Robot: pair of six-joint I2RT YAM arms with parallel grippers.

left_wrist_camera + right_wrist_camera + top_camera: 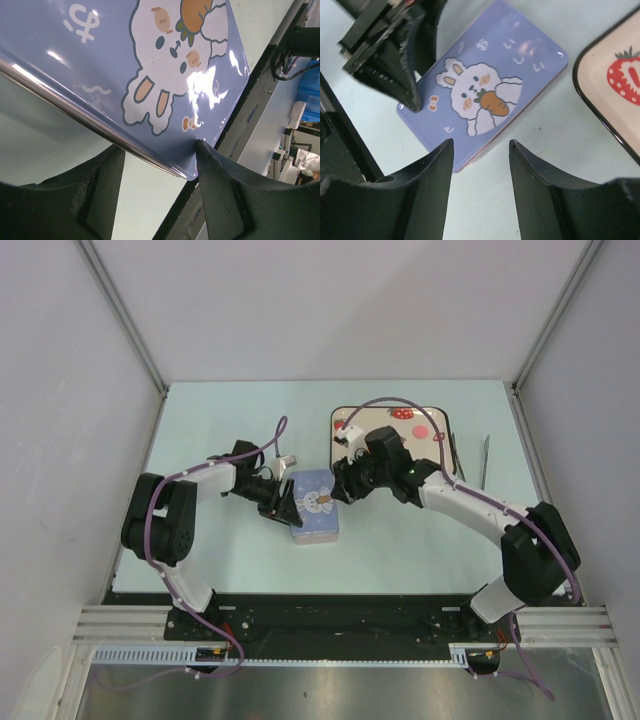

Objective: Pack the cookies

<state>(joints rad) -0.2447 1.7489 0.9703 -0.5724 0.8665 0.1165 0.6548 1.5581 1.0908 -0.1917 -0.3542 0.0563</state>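
Closest to the left wrist lens: two black, matte, rough-grained plastic fingers [225, 195] of the left gripper [159, 150], spread moderately, clamping nothing. Between them, one rounded corner of a flat rectangular lavender-blue tin [150, 55]. Glossy lid, printed with a white rabbit and an orange carrot, with a bright chrome-like rim along the edge. Corner touching the inner face of the finger at picture right, or very nearly so; hard to judge at this angle.

From the right wrist, the same tin [485, 90] seen whole, lid on, lying flat on the pale mint tabletop [580, 130], with a pinkish strip under the lid's near edge. Above that edge, the right gripper [481, 145], its smooth curved black fingers [425, 190] held apart and empty. Shown here only: the serrated inner face of a left finger, tip at the tin's corner. At right, part of a cream tray [610, 45] with black rim and red strawberry print.

From above, tin between both grippers, tray [432, 420] close beyond it but apart. No sight of the cookies in any view; closed lid hides the tin's inside.
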